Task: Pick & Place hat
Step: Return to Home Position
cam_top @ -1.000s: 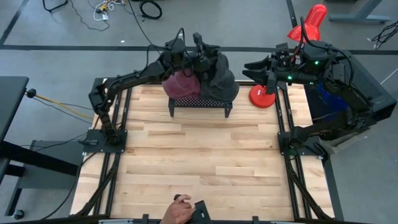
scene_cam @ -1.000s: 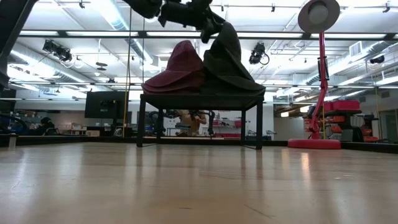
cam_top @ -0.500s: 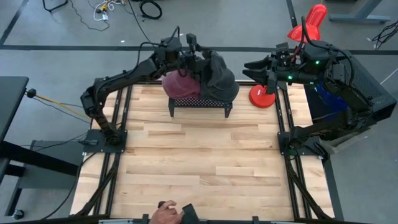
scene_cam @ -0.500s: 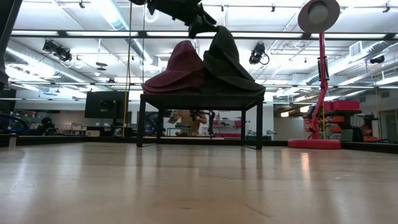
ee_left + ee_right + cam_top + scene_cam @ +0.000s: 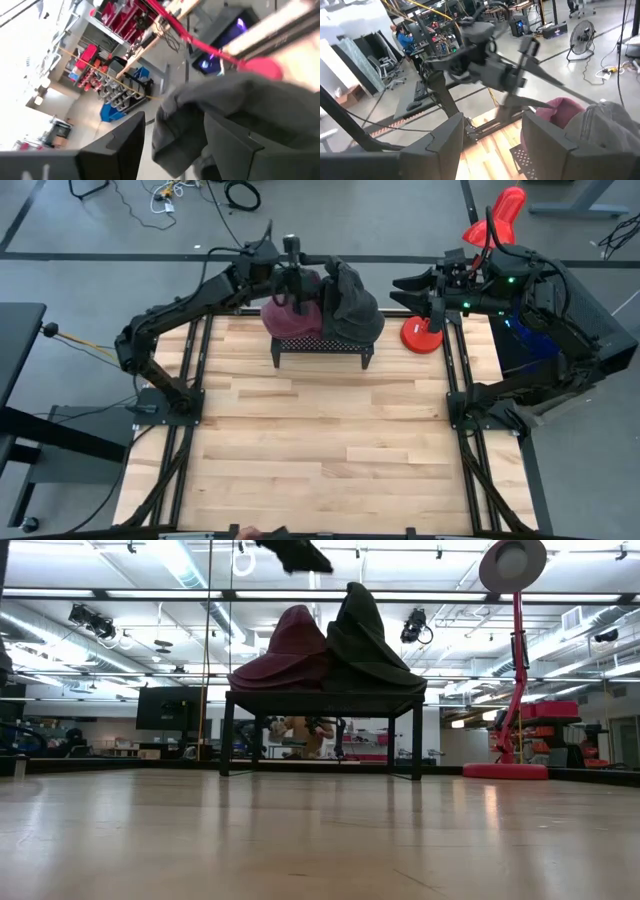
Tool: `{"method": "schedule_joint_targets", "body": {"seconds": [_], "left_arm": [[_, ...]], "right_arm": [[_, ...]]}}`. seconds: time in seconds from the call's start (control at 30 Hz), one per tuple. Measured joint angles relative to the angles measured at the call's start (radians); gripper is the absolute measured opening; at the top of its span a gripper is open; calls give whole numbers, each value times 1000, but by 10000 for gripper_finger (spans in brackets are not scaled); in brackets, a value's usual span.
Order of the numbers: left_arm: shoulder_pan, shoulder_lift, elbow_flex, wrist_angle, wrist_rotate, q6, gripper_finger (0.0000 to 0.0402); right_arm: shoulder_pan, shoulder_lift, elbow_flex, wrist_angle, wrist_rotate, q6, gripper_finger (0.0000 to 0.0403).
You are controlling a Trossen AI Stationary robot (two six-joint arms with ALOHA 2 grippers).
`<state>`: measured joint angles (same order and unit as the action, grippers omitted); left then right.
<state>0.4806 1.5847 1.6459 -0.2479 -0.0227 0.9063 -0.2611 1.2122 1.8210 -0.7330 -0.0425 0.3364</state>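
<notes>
Two pointed hats sit by their brims on a small black stand [image 5: 320, 348] at the table's far edge: a maroon hat [image 5: 285, 317] [image 5: 290, 645] on the left and a dark grey hat [image 5: 352, 305] [image 5: 362, 635] on the right, leaning against each other. My left gripper [image 5: 298, 280] [image 5: 297, 552] hovers open above the maroon hat, up and to the left of the grey hat's peak [image 5: 172, 107], touching nothing. My right gripper [image 5: 400, 293] [image 5: 492, 150] waits open, high at the far right beside the lamp.
A red desk lamp [image 5: 425, 332] [image 5: 512, 660] stands at the far right corner, close to my right gripper. The wooden tabletop [image 5: 320, 450] stretches from the stand to the near edge. Black frame rails [image 5: 185, 440] run along both sides.
My left gripper has moved level away from the grey hat's peak toward the table's left, rolling as it went. It now stands clear above the maroon hat. Both hats stay on the stand.
</notes>
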Motion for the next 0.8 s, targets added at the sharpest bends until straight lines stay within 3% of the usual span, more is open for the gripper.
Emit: {"method": "schedule_joint_targets", "body": {"seconds": [0.2, 0.33, 0.47, 0.6, 0.8], "left_arm": [[-35, -91, 0, -69, -25, -214, 197], [-56, -149, 0, -89, -47, -388, 163], [-91, -197, 0, -132, -48, -493, 124], [-124, -236, 0, -191, -48, -613, 81], [-160, -278, 0, -263, -53, -679, 8]], "right_arm": [[0, 17, 0, -40, -2, -91, 204], [0, 54, -1, -64, -22, -140, 204], [0, 74, -1, -92, 36, -289, 196], [1, 92, -21, -95, 87, -327, 158], [1, 64, -184, 82, 55, -299, 73]]}}
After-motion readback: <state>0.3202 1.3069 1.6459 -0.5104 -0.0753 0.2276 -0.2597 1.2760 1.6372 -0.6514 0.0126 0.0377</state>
